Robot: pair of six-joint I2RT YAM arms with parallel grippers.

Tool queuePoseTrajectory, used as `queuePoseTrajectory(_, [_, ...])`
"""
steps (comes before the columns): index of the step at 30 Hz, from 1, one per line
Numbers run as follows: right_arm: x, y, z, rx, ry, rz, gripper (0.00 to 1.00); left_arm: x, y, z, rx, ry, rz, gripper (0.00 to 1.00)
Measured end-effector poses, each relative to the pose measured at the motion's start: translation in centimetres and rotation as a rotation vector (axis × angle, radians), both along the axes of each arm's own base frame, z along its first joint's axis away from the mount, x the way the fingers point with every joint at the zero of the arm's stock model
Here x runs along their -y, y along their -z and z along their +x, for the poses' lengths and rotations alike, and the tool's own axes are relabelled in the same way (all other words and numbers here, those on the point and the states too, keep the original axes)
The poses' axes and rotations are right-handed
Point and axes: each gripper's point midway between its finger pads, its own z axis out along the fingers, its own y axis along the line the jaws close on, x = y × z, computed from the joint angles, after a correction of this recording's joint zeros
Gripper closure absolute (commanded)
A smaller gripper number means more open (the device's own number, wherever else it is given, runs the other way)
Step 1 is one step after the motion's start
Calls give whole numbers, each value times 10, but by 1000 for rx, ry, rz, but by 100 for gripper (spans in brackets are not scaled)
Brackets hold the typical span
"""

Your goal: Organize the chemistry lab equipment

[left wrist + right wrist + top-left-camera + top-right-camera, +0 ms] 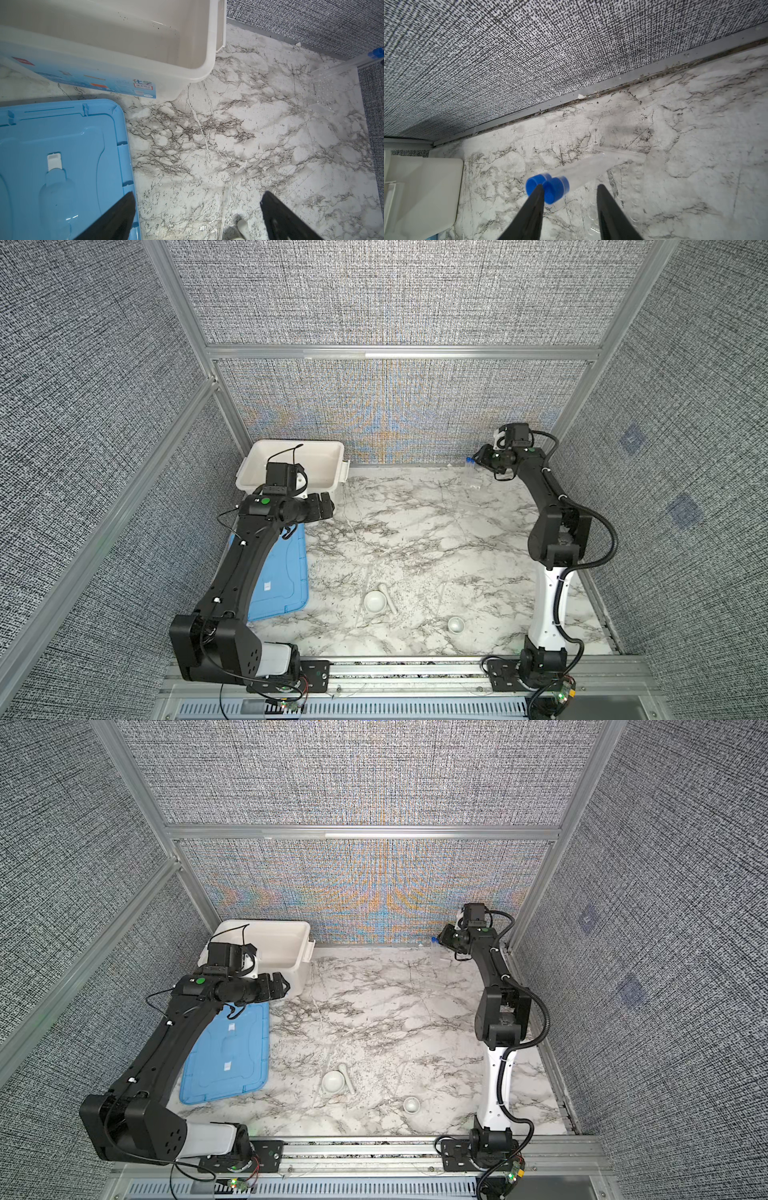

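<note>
Near edge of worktop (436, 539): dish (456, 624) sits upright, right of centre, on its own. Mortar (374, 600) is a bit further in and to its left, upright, with the pestle (390, 602) lying on the worktop touching its right side. A thin clear rod (225, 199) lies just beside the pestle in the left wrist view; it's barely visible from the top. Lid (286, 572) lies flat on the left, partly under the left arm. Left gripper (328, 508) hovers above the lid's far right corner, just in front of the tub (291, 443); fingers wide apart, nothing between them. Tub is in the far left corner, open side up, well apart from mortar and dish. Tubes (471, 466) are far right by the back wall, side by side. Their blue caps (548, 187) are raised toward the wall and the other ends are down at a clear dimpled tray (324, 91). Right gripper (570, 185) is right at the caps, fingers partly apart, one fingertip overlapping a cap. Can't tell if it's clamped on the tubes or just beside them.
</note>
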Motion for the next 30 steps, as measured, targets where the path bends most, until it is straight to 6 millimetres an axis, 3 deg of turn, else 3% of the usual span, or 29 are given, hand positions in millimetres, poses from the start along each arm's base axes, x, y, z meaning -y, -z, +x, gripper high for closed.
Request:
queuePoseTrajectory(21, [24, 3, 3, -4, 56, -15, 54, 0, 1, 1, -4, 1, 2, 5])
queuePoseTrajectory(30, [21, -16, 5, 33, 44, 0, 50, 0, 1, 2, -2, 3, 3, 5])
